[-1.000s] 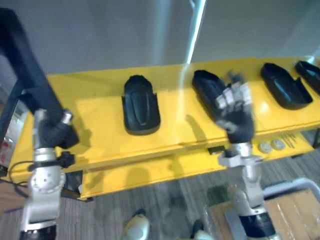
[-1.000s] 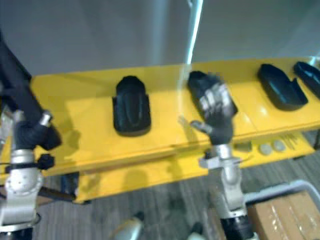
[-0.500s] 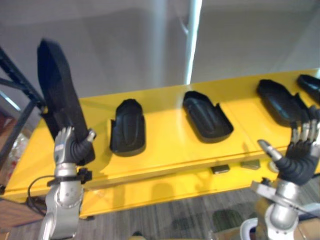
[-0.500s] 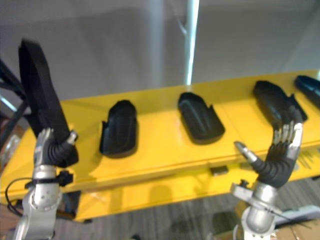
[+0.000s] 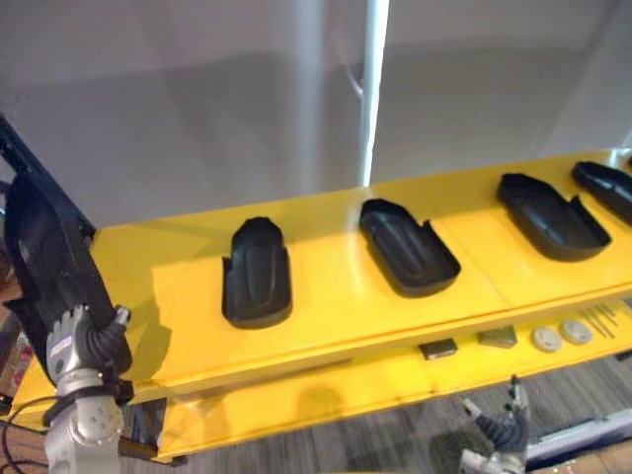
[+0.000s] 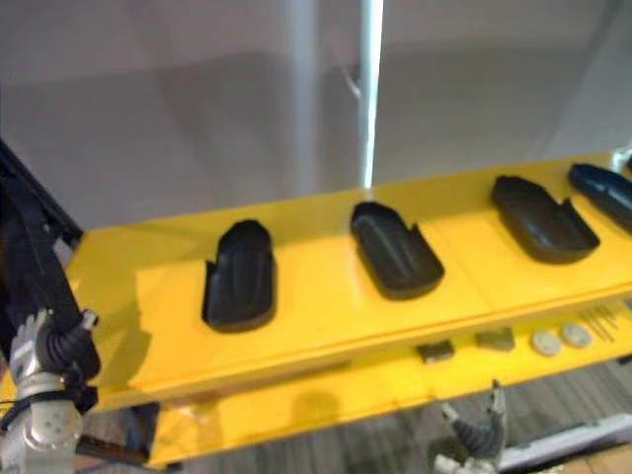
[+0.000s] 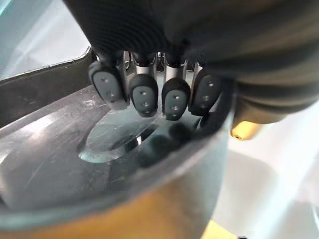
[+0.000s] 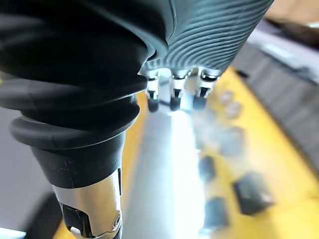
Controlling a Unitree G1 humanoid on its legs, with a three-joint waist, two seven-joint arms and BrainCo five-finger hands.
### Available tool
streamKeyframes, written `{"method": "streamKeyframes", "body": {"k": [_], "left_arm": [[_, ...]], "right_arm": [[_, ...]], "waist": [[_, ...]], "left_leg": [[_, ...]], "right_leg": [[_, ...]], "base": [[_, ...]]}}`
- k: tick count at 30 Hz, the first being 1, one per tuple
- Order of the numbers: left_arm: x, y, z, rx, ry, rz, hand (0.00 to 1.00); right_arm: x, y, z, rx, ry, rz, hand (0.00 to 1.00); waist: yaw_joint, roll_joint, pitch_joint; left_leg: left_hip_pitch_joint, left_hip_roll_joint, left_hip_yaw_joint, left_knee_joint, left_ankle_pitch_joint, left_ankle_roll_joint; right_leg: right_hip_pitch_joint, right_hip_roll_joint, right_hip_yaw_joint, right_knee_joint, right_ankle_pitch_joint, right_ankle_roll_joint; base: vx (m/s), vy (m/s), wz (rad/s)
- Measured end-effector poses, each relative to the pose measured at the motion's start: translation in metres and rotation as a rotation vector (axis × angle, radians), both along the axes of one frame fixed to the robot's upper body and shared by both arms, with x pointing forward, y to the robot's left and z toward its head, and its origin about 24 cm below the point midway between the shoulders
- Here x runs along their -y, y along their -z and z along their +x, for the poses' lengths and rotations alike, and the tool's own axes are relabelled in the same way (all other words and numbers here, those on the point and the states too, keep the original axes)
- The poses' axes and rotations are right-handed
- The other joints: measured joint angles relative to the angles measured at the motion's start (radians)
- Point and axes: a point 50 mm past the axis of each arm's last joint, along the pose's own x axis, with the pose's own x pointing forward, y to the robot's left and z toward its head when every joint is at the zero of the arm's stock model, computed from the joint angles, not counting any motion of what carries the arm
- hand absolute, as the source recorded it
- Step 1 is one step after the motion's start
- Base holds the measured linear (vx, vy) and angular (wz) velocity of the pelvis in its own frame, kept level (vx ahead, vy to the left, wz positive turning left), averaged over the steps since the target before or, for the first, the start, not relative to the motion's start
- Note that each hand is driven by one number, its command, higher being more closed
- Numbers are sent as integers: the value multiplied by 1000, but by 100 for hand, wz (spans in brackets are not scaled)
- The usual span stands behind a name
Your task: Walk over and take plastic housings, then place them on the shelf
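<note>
Carrying black plastic housing point(image 5: 47, 259) to yellow shelf point(image 5: 336, 291); placing step in hand, by my reading. Left hand point(image 5: 87, 344) grips housing's lower end, fingers point(image 7: 144, 94) curled over rim, tips pressed into hollow. Housing stands near upright at shelf's left end, long axis roughly vertical, top leaning toward robot's left. Right hand point(image 5: 506, 427) low below shelf front, fingers straight, loosely spread, empty. Next move likely: tip housing flat, set on bare patch left of nearest laid housing point(image 5: 257, 275).
</note>
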Motion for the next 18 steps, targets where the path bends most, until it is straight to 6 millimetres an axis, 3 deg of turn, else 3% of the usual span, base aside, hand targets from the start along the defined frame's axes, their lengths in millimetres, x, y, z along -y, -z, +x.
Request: {"method": "streamKeyframes", "body": {"k": [4, 11, 18], "left_arm": [[-2, -4, 7, -9, 22, 9, 100], [-18, -21, 38, -94, 150, 129, 100], [-20, -1, 59, -277, 258, 137, 100]], "right_arm": [[1, 17, -14, -89, 62, 74, 0], [-6, 42, -36, -270, 40, 137, 0], [4, 46, -44, -326, -3, 124, 0]], "waist": [[5, 2, 0], [3, 2, 0], [-13, 8, 0]], "left_leg": [[1, -2, -3, -6, 8, 3], [2, -14, 3, -38, 22, 9], [10, -12, 28, -93, 55, 8]], "right_leg": [[-1, 1, 0, -2, 19, -2], [-4, 0, 5, -26, 39, -6], [-23, 9, 37, -53, 40, -5]], "base": [[27, 17, 5], [-16, 5, -1], [-22, -1, -10]]}}
